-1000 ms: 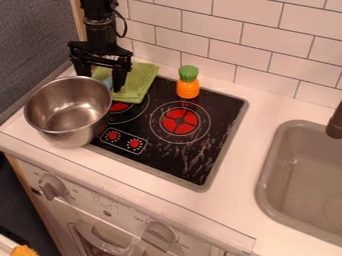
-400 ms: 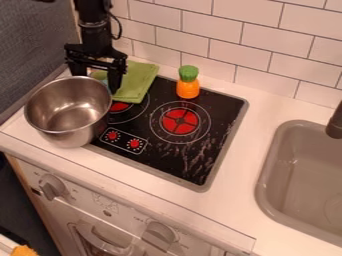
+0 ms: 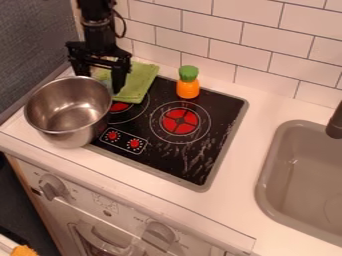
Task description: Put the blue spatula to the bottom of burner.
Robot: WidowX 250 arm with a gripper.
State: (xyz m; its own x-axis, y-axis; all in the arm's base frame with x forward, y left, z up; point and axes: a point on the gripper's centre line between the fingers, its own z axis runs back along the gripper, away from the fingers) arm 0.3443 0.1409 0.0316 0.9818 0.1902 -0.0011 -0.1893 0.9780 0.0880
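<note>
Blue spatula (image 3: pixel 107 81), mostly hid. (bhnd pot (image 3: pixel 70 112))

Green cloth (image 3: pixel 138 81), orange toy (image 3: pixel 188 89) with green top, white-tiled wall (image 3: pixel 207 30)

From where I stand, a wall of glossy white tiles (image 3: pixel 260 45) runs behind the surface (image 3: pixel 234 212), laid like bricks with thin dark joints. To my left rises a dark grey wall (image 3: pixel 33 40), with a narrow wooden strip (image 3: pixel 77 30) where it nears the tiles. The surface is white and smooth, and over on my right a grey-beige sink (image 3: pixel 264 170) with rounded corners is set into it, a dark tap (image 3: pixel 335 125) reaching over its edge. Below, a pale oven front (image 3: pixel 87 200) carries round knobs (image 3: pixel 52 186) and a curved handle (image 3: pixel 100 245). Soft light spreads over the tiles.
</note>
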